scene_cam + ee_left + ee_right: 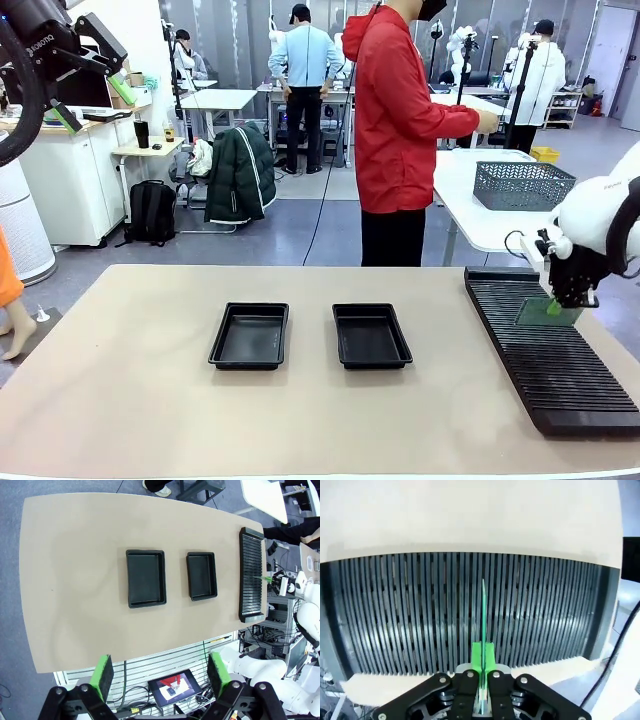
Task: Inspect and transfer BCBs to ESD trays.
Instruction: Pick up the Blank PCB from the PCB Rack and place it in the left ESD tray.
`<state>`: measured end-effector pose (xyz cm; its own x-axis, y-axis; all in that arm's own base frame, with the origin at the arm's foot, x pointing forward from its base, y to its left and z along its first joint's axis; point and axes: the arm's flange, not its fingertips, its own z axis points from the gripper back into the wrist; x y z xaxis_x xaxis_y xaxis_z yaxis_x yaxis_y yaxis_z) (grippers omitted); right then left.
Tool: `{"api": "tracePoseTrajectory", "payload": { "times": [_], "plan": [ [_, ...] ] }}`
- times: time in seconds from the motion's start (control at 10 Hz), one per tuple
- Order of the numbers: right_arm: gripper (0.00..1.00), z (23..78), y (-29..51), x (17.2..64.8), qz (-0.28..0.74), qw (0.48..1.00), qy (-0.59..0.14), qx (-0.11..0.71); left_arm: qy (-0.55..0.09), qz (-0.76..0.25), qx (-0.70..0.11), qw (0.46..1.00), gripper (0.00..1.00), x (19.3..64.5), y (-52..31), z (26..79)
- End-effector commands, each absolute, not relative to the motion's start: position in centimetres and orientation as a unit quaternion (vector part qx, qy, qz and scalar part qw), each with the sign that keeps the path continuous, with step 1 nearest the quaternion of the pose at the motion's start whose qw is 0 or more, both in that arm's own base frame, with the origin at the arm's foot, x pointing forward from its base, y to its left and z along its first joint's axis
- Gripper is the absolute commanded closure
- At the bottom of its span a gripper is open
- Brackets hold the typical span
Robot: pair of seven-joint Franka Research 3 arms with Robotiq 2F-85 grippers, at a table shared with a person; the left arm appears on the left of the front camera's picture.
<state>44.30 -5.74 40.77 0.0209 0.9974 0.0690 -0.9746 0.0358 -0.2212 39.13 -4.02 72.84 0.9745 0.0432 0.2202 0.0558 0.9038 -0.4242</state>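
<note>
Two empty black ESD trays (250, 336) (371, 335) lie side by side mid-table, also seen from above as the left tray (146, 577) and the right tray (201, 576). At the right, a thin green BCB (538, 313) hangs on edge just above a long black slotted rack (550, 360). My right gripper (562, 303) is shut on the board's top edge. The right wrist view shows the BCB (483, 610) edge-on between the pads of that gripper (483, 655), over the rack slots (420, 615). My left gripper (95, 100) hangs high at the far left, open and holding nothing, its fingers (104, 676) wide apart.
A person in a red jacket (400, 120) stands beyond the far edge, turned toward a white side table with a grey mesh basket (522, 185). Bare tabletop (120, 380) stretches left of the trays and in front of them.
</note>
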Motion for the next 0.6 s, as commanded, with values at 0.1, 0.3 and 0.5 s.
{"api": "tracePoseTrajectory", "payload": {
  "times": [0.1,0.3,0.5],
  "plan": [
    [1.00,46.8,-5.9,45.1,0.691,0.717,-0.081,-0.049,-0.114,-0.006,-0.218,0.969,0.00,39.1,-3.9,72.8],
    [1.00,52.3,-6.6,45.8,0.689,0.718,-0.084,-0.052,-0.114,-0.006,-0.218,0.969,0.00,39.1,-3.9,72.8],
    [1.00,57.5,-7.6,46.1,0.687,0.720,-0.084,-0.053,-0.114,-0.006,-0.218,0.969,0.00,39.1,-3.9,72.8]
  ]
}}
